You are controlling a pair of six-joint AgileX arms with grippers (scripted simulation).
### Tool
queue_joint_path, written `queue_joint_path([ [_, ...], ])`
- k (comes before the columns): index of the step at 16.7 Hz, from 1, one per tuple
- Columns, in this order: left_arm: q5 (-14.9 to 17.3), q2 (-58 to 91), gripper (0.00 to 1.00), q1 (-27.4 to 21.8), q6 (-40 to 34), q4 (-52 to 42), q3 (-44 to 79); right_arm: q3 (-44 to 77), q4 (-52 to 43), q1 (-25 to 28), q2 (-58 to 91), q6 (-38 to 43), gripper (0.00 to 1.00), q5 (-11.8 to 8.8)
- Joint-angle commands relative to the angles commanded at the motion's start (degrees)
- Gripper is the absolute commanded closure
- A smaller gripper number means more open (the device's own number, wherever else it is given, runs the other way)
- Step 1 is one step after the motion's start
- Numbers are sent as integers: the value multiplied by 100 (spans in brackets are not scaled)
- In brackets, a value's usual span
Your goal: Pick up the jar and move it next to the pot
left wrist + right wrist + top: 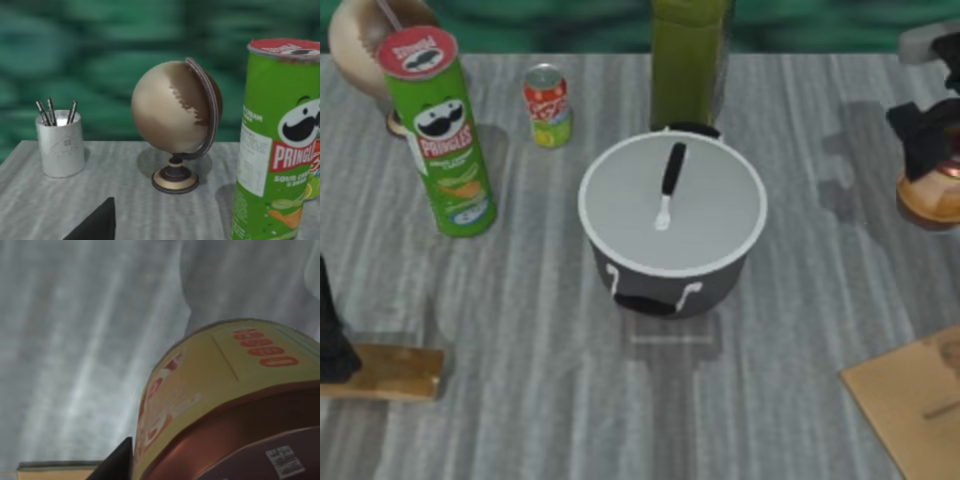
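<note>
1. Top view: the right gripper (pixel 932 150) sits at the table's far right edge, directly over the small squat glass jar with an orange-tan label (pixel 928 200). Its dark fingers appear closed on the jar's upper part, though whether the jar is off the table I cannot tell. The large round dark grey pot with a white-rimmed pale lid (pixel 672 215) stands mid-table, well apart from the jar. A tall green chip can (pixel 440 135), a small red-and-green soda can (pixel 548 105) and a tall green bottle (pixel 688 60) stand behind and to the left. A tan board (pixel 915 400) lies at the near right. The left arm (pixel 335 335) is parked at the left edge by a wooden block (pixel 390 372).

2. Left wrist view: it shows a tan globe on a stand (pixel 176 117) and a white pen cup (pixel 61 142), neither clear from above. Whether the left gripper is parted or closed cannot be told.

3. Right wrist view: the jar (pixel 225 400) fills the frame close up, label and dark red-brown lid visible, confirming the grip that the top view only suggests.

4. To do this well, I judge the jar should be carried leftward over bare tabletop and set upright just right of the pot, clear of its handles.
</note>
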Motion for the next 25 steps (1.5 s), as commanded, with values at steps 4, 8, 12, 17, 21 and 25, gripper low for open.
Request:
queue_joint_path([
  [4,0,0,0,0,0,0,0,-147,311,542,160,1773,100,154],
  [8,0,0,0,0,0,0,0,-296,585,994,254,2931,100,281],
  [12,0,0,0,0,0,0,0,-339,656,1103,270,3157,100,312],
  [17,0,0,0,0,0,0,0,-458,845,1089,307,3151,100,299],
  [21,0,0,0,0,0,0,0,-861,1423,1100,513,3161,100,311],
  [25,0,0,0,0,0,0,0,-1000,1631,1105,585,3163,100,315],
])
